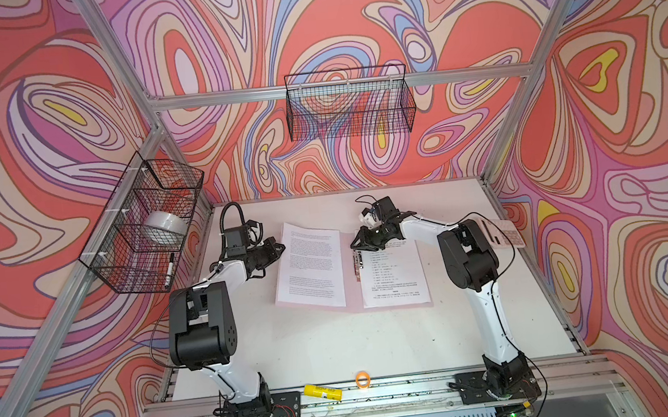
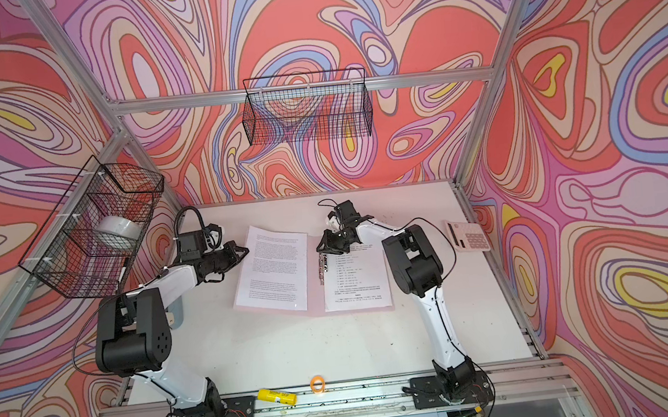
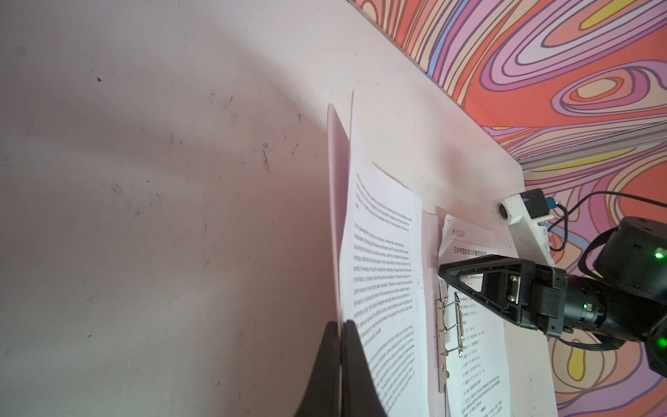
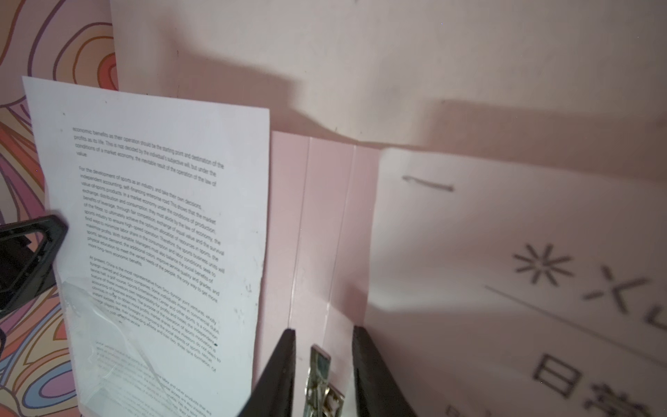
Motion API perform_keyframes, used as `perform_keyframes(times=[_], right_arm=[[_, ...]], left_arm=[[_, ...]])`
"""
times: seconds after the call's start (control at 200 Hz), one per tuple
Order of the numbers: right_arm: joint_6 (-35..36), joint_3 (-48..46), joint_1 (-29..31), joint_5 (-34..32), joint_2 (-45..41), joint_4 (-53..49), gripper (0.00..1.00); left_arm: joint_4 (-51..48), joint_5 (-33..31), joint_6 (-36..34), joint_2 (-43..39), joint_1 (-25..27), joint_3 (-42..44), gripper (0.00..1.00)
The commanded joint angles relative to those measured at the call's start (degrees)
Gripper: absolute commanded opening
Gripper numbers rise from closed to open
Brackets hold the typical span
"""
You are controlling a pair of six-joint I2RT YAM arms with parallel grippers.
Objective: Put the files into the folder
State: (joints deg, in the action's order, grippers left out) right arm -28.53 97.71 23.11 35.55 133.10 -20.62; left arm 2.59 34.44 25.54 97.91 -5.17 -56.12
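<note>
The pale pink folder (image 1: 353, 297) (image 2: 316, 303) lies open mid-table. One of the files, a printed sheet (image 1: 308, 262) (image 4: 151, 216), rests on its left flap. Another with a logo heading (image 1: 393, 279) (image 4: 505, 289) rests on the right flap. My left gripper (image 1: 282, 248) (image 3: 341, 323) is shut on the left edge of the left flap and its sheet, which sits slightly raised. My right gripper (image 1: 353, 248) (image 4: 323, 329) is over the spine. Its jaws stand apart on either side of the silver clip (image 4: 319, 375) (image 3: 451, 325), with a gap on both sides.
A pink-and-white calculator (image 1: 502, 233) lies by the right wall. A yellow glue stick (image 1: 323, 392) and an orange tape ring (image 1: 363, 380) sit at the front rail. Wire baskets hang on the left wall (image 1: 146, 223) and back wall (image 1: 349, 103).
</note>
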Motion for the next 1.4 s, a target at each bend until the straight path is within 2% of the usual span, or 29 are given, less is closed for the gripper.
perform_keyframes(times=[0.0,0.631,0.927,1.393], right_arm=[[0.4,1.2,0.6,1.5,1.5,1.3,0.28],[-0.3,0.0,1.4,4.4,-1.3,5.1,0.28],[-1.6,-4.5,2.0,5.4,-5.5,7.8,0.27],[-0.5,-11.7,4.4,1.5,-13.4,4.8,0.29]], left_arm=[[-0.8,-0.3,-0.9,-0.3,0.6,0.2,0.0],[-1.0,-0.3,-0.8,-0.1,0.6,0.0,0.0],[-1.0,-0.6,-0.8,-0.1,0.6,-0.1,0.0],[-0.7,0.0,-0.5,0.1,0.7,-0.1,0.0]])
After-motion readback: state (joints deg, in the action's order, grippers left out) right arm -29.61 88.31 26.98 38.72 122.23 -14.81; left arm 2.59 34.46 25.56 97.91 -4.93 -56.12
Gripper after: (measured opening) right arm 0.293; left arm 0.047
